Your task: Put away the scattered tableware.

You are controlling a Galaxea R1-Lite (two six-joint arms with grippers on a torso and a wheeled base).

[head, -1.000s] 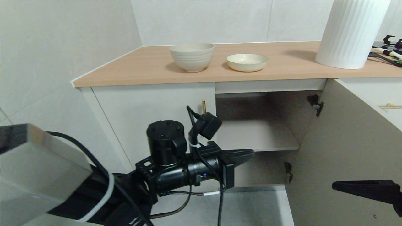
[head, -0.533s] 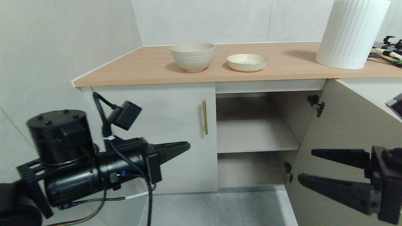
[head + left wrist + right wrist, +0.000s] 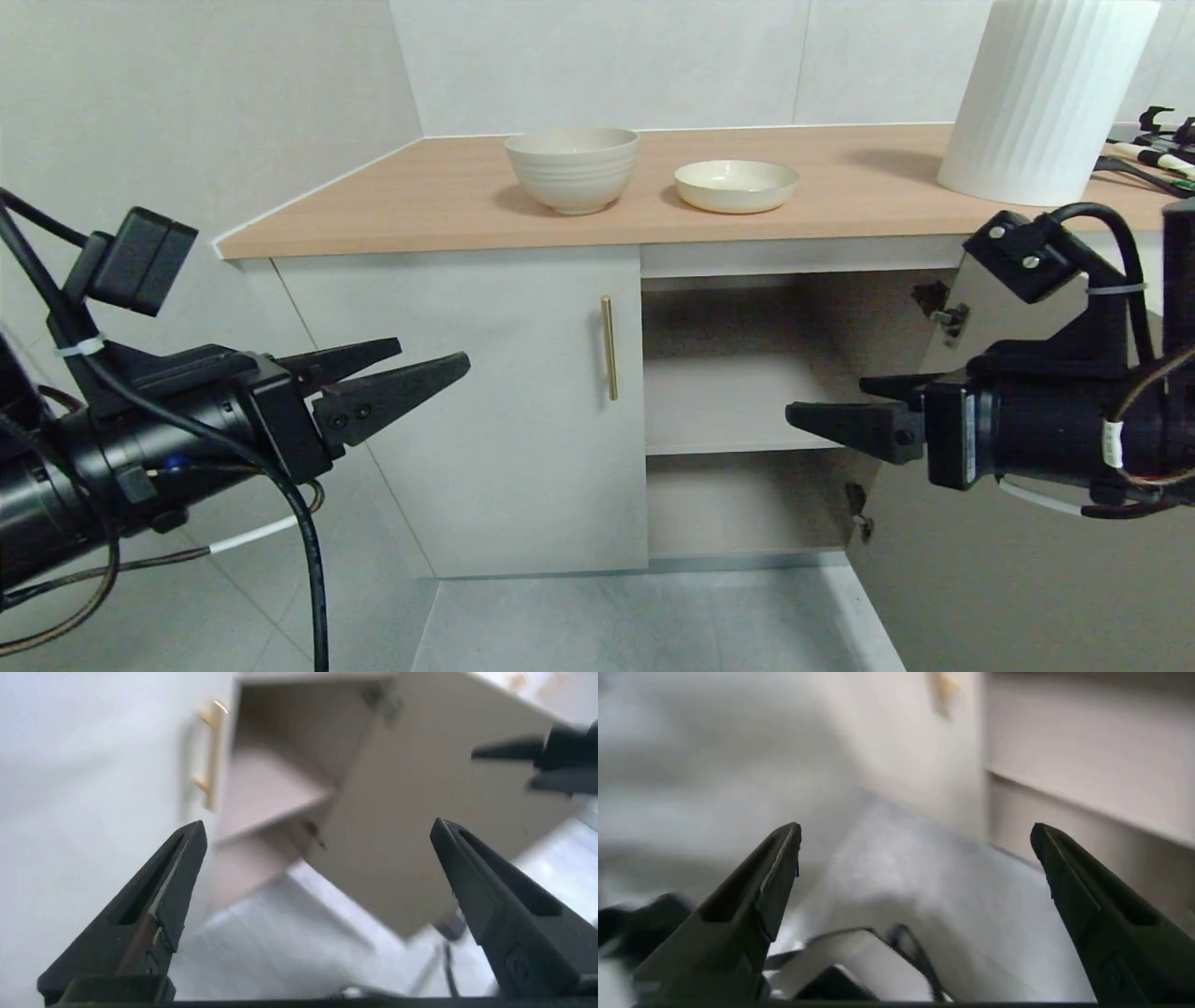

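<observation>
Currently: left jaws, spread wide and empty, held level with the closed cabinet door (image 3: 485, 411), tips pointing across toward the right jaws. Right jaws, also spread wide with nothing between them, tips facing back toward the left jaws and lying in front of the open cabinet compartment at about the height of its shelf (image 3: 756, 401). Bowl (image 3: 571, 168), cream and ribbed, upright on the wooden surface (image 3: 392, 210), well above both jaws and between them, nearer the left pair. Shallow dish (image 3: 736, 185), cream, on the same surface beside the bowl but not touching it, above the right jaws and well apart from them. Gold handle (image 3: 608, 347), upright on the closed door, between the two pairs of jaws. Open door (image 3: 1027, 579), swung outward behind the right jaws. White ribbed container (image 3: 1046, 98), standing on the surface, high above the right jaws.
</observation>
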